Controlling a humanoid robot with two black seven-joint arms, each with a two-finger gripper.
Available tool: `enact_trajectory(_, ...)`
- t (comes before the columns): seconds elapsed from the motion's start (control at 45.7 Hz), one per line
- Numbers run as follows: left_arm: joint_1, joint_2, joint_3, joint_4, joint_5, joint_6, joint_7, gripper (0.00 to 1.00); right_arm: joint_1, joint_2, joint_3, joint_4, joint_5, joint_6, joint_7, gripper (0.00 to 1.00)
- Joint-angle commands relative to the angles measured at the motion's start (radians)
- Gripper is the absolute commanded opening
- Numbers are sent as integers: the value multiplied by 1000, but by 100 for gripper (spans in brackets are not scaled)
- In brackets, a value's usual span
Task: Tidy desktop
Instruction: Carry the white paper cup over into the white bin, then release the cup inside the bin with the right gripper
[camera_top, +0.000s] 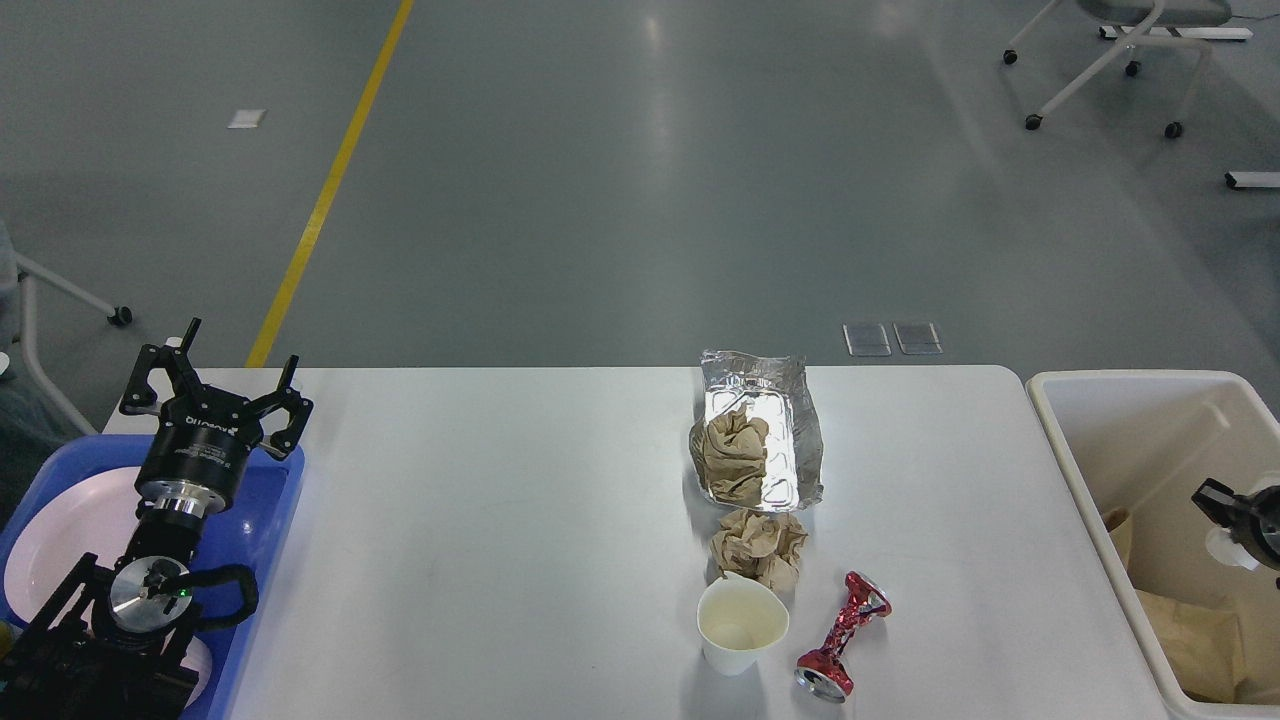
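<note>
The white desktop (520, 520) carries a crumpled foil tray (795, 395) with a brown paper wad (732, 455) in it. In front of that lie a second paper wad (758, 545), a white paper cup (741, 625) and a crushed red can (843, 635). My left gripper (225, 375) stands open and empty over the far corner of the blue tray (275, 510). My right gripper (1228, 512) is low inside the cream bin (1075, 470) at the right edge. Only one finger shows, with a bit of white cup (1224, 547) against it.
A white plate (70, 525) lies in the blue tray under my left arm. Brown paper (1190, 640) sits at the bottom of the bin. Wheeled chairs stand on the grey floor beyond the table.
</note>
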Motion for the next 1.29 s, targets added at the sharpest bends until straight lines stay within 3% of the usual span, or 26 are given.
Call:
enact_trajectory(0.0,-1,0,0,0,0,0,0,96,-203,111,46,-191,3,-150,0,0)
enact_trajectory(0.175,-1,0,0,0,0,0,0,96,-318,186,52,-283,9,-247,-2,0)
enact_trajectory(0.635,1,0,0,0,0,0,0,96,-386,223,54,-291,17,-269,0,0)
enact_trajectory(0.657,-1,0,0,0,0,0,0,96,-386,223,54,-291,17,-272,0,3)
enact_trajectory(0.788,-1,0,0,0,0,0,0,96,-386,226,52,-289,19,-355,-2,56)
enact_trajectory(0.876,-1,0,0,0,0,0,0,96,-387,234,52,-288,19,-427,0,99)
enact_trajectory(1.27,-1,0,0,0,0,0,0,96,-350,224,52,-246,3,-416,0,100)
